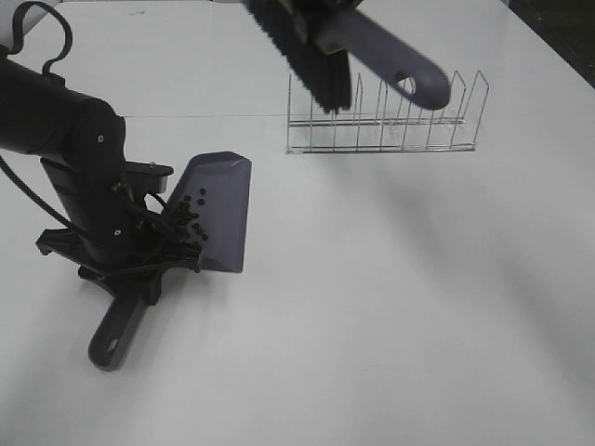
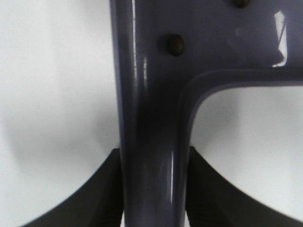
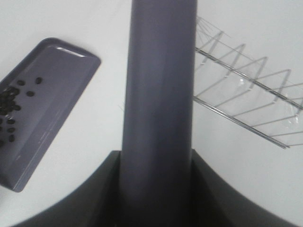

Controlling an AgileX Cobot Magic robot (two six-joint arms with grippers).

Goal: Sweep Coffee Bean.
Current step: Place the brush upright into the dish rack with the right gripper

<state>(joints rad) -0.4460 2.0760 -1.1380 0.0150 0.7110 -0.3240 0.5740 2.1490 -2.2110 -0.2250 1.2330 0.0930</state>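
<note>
The purple-grey dustpan [image 1: 221, 200] lies on the white table at the left, with several dark coffee beans [image 1: 190, 218] gathered in its rear part. My left gripper [image 1: 139, 271] is shut on the pan's handle [image 1: 115, 334]. In the left wrist view its fingers [image 2: 102, 198] clamp the handle [image 2: 154, 142], and a coffee bean [image 2: 176, 45] rests on the pan. The brush [image 1: 381, 58] hangs high above the table, bristles [image 1: 299, 51] pointing down. My right gripper [image 3: 158, 189] is shut on the brush handle [image 3: 161, 85]. It is at the top edge of the exterior high view.
A wire rack [image 1: 381, 125] stands at the back centre-right, below the raised brush; the right wrist view shows the rack [image 3: 246, 94] beside the dustpan [image 3: 47, 109] and its beans [image 3: 9, 106]. The left arm [image 1: 65, 139] looms over the table's left side.
</note>
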